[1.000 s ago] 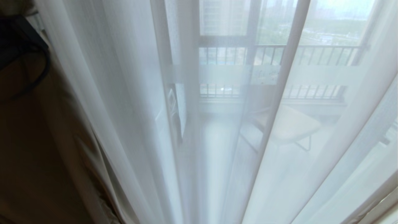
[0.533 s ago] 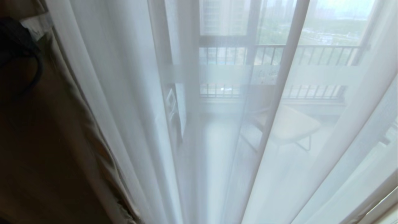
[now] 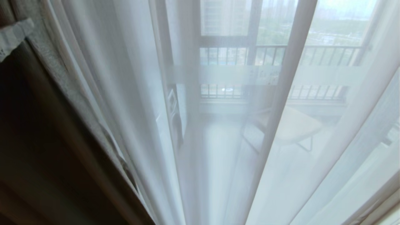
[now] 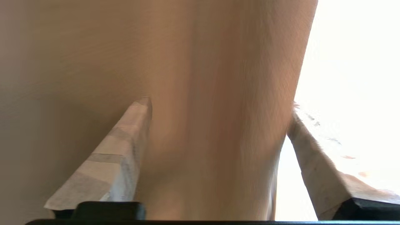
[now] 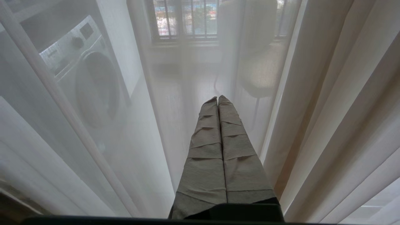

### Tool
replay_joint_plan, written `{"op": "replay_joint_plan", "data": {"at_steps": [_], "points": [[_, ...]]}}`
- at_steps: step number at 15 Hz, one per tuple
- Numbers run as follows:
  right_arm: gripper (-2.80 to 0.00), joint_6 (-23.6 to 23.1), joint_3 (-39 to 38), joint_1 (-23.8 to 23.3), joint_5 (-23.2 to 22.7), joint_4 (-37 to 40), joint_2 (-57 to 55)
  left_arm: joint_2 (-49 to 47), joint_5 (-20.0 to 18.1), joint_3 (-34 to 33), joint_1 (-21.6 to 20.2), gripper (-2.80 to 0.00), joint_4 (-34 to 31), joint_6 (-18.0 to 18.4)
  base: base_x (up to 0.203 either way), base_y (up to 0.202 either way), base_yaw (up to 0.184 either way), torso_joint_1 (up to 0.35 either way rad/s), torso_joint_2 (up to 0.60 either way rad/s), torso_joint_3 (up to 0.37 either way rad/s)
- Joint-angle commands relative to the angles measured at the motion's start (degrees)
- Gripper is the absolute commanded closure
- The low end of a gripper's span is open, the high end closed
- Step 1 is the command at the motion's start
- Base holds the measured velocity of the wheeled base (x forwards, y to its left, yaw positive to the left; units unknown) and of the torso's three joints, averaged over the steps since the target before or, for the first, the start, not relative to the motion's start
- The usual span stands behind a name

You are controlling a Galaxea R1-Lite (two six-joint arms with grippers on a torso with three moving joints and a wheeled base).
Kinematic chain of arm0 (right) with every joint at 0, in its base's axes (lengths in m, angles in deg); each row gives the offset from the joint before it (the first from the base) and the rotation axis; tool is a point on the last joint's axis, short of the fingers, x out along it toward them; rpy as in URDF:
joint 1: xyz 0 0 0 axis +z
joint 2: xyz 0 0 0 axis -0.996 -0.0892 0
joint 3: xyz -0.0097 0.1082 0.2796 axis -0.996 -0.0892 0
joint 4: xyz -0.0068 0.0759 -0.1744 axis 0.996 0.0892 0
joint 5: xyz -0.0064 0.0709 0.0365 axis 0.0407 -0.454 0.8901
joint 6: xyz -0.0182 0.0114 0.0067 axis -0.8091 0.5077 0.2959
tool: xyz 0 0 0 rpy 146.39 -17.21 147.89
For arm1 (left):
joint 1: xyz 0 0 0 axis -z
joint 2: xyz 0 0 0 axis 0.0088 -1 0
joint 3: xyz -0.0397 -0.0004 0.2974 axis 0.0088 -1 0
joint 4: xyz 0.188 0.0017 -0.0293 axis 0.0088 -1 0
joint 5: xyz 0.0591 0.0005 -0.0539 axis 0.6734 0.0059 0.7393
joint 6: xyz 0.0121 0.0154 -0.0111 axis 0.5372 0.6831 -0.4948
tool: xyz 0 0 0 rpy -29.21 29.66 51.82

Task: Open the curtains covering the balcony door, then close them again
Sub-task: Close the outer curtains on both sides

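The sheer white curtain [image 3: 218, 150] hangs in folds across most of the head view. The thick beige drape [image 3: 62, 131] fills the dark left side, its edge running down to the bottom. Through the sheer layer shows the balcony door [image 3: 225, 75] with its frosted band. In the left wrist view my left gripper [image 4: 220, 106] is open, its taped fingers [image 4: 137, 118] spread wide on either side of a fold of the beige drape [image 4: 218, 78]. My right gripper [image 5: 217, 98] is shut on nothing and points at the sheer curtain [image 5: 175, 93]. A taped fingertip of my left gripper shows at the head view's upper left edge.
Behind the sheer curtain a pale chair [image 3: 293, 125] stands on the balcony before a bar railing [image 3: 312, 54]. The right wrist view shows a washing machine [image 5: 90, 81] through the fabric and sheer curtain folds [image 5: 343, 109] beside the right gripper.
The dark arm at the head view's upper left has gone out of sight. The thick drape's edge has swung right and now covers more of the left side.
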Motion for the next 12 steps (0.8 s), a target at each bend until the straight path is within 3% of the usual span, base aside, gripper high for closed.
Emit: {"op": "replay_joint_plan", "data": {"at_steps": [1, 5, 9, 10, 12], "points": [[0.00, 0.0, 0.0, 0.0, 0.0, 0.0, 0.0, 11.2, -0.1, -3.8, 0.1, -2.80, -3.8, -0.1, 0.000, 0.000, 0.000, 0.000, 0.00, 0.000], [0.00, 0.0, 0.0, 0.0, 0.0, 0.0, 0.0, 25.8, -0.1, -7.6, 0.2, -2.80, -19.7, 0.0, 0.000, 0.000, 0.000, 0.000, 0.00, 0.000], [0.00, 0.0, 0.0, 0.0, 0.0, 0.0, 0.0, 33.7, 0.2, -9.6, 0.2, -2.80, -28.7, 0.0, 0.000, 0.000, 0.000, 0.000, 0.00, 0.000], [0.00, 0.0, 0.0, 0.0, 0.0, 0.0, 0.0, 34.4, 0.3, -9.6, 0.2, 0.00, -29.8, 0.0, 0.000, 0.000, 0.000, 0.000, 0.00, 0.000], [0.00, 0.0, 0.0, 0.0, 0.0, 0.0, 0.0, 34.7, 0.3, -9.7, 0.2, 0.00, -30.1, 0.0, 0.000, 0.000, 0.000, 0.000, 0.00, 0.000]]}}
